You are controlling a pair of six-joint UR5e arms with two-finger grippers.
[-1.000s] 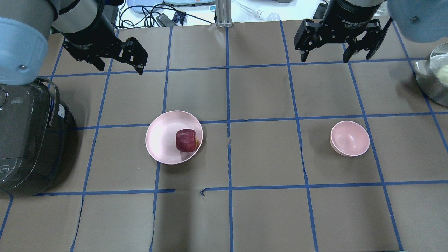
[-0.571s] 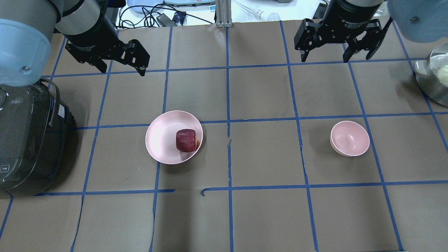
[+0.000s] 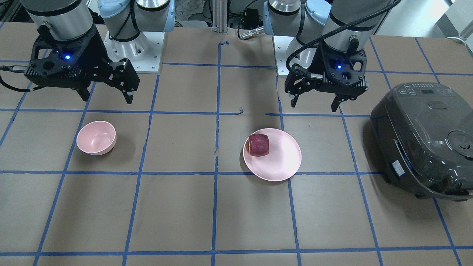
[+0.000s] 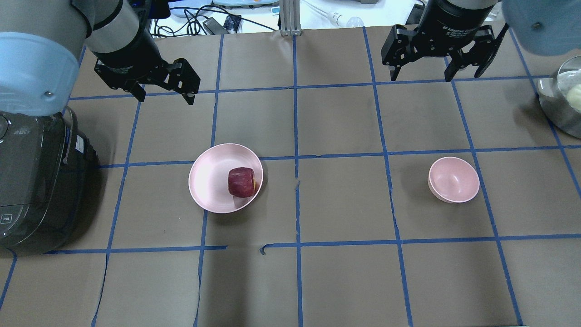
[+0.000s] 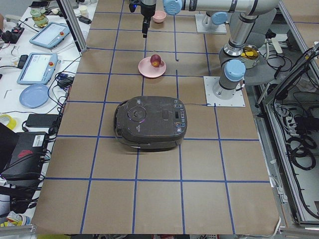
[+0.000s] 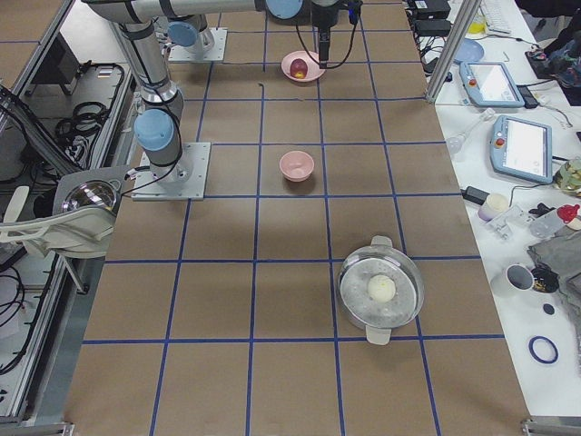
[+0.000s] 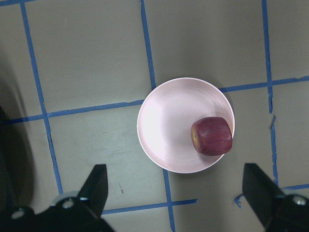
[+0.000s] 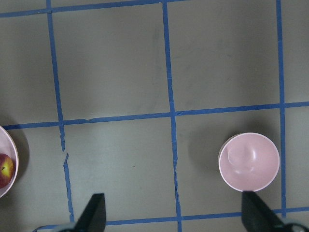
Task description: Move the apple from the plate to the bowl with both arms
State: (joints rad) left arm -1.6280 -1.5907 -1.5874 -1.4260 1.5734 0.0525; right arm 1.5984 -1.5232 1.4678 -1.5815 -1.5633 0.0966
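The dark red apple (image 4: 241, 181) lies on the right part of the pale pink plate (image 4: 209, 181), left of centre; both show in the left wrist view, the apple (image 7: 211, 136) on the plate (image 7: 164, 125). The empty pink bowl (image 4: 454, 179) stands at the right, also in the right wrist view (image 8: 249, 162). My left gripper (image 4: 164, 96) is open and empty, high above the table beyond the plate. My right gripper (image 4: 423, 75) is open and empty, high beyond the bowl. In the front view the left gripper (image 3: 315, 105) hangs behind the plate (image 3: 284, 159).
A dark grey rice cooker (image 4: 36, 181) stands at the left edge, near the left arm. A steel pot (image 4: 563, 102) with a pale round thing in it sits at the right edge. Cables and tablets lie beyond the table's far edge.
My left gripper has hardly moved. The right gripper, apple, plate and bowl have not moved.
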